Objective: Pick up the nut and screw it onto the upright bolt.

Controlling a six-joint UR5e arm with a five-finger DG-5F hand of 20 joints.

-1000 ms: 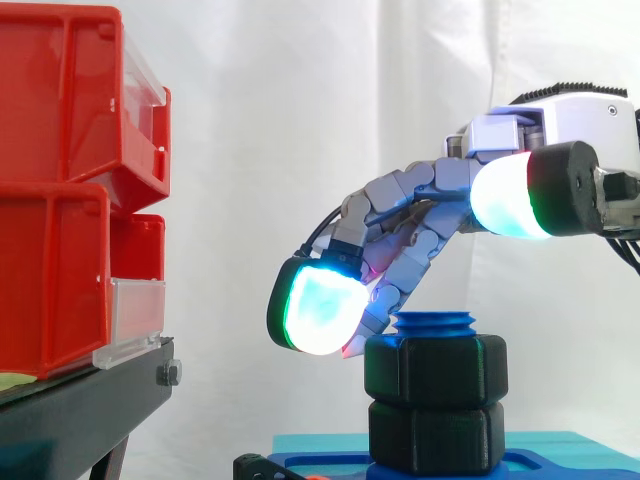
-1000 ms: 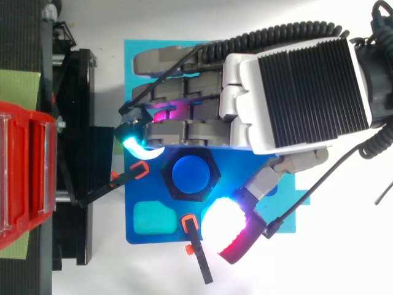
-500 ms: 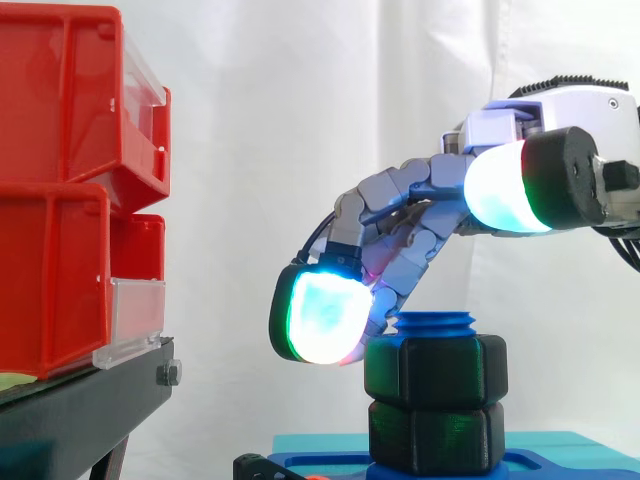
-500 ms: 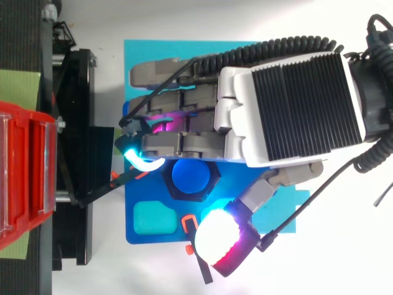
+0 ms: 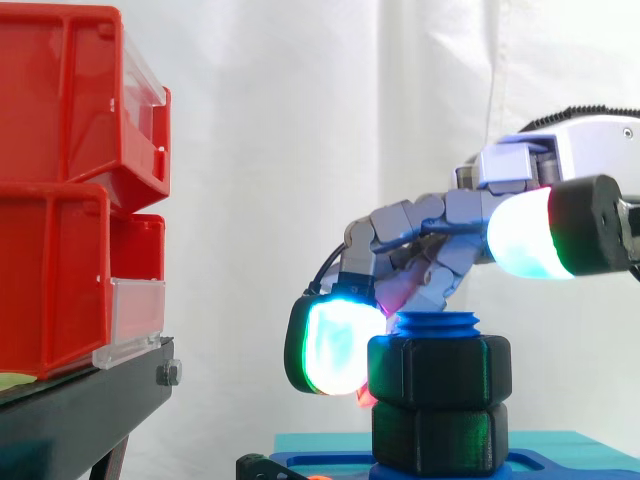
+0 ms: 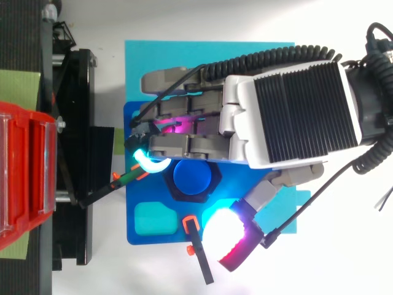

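Bins: red bins (image 5: 70,180) sit on the black stand (image 5: 90,405), well to the left of the bolt in the side view, with open air between.
Hand: hand (image 6: 295,107) reaches over the bolt from the right, its palm above and behind the bolt.
Base: blue plate (image 6: 132,203) lies under the bolt, on the teal board.
Nut: black nut (image 5: 440,370) is already threaded on the upright bolt (image 5: 436,323), just under its top, resting on a lower nut (image 5: 440,435).
Fingers: fingers (image 5: 335,345) curl round the nut's bin-side face, one glowing pad against it; the thumb (image 5: 525,235) is lifted above it and clear.
Axis: bolt stands vertical, so any turn goes round that line.
Judgement: nut looks seated. Turning room is free on the bin side and the orange clamps sit low, below the nut.
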